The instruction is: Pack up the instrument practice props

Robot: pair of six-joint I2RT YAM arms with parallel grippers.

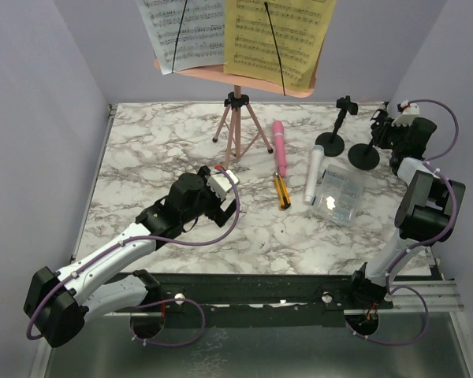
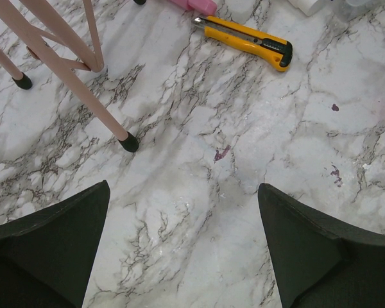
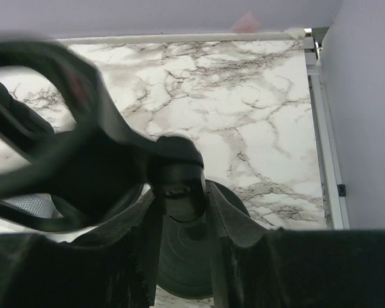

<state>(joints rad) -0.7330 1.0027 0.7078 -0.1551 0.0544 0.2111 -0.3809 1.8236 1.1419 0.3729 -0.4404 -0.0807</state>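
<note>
Closest in, the right gripper (image 3: 179,215) was clamped on the stem of a black mic mount (image 3: 177,168), whose round base stood at the far right of the marble table (image 3: 244,109). The left gripper (image 2: 183,192) hung jaws wide apart near a leg of the pink tripod (image 2: 83,90). Between the arms lay the pink microphone (image 1: 281,150), the grey-white microphone (image 1: 313,175), a cutter (image 1: 283,191) and a clear box (image 1: 339,197), with the second mount (image 1: 331,140) beyond. The pink rack (image 1: 244,76) carried a white page (image 1: 185,31) and a yellow page (image 1: 280,35)

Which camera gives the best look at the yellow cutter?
The left wrist view: the cutter lies whole and close, black end clear. In the top view the cutter is small, beside the pink mic. The right wrist view misses it.
</note>
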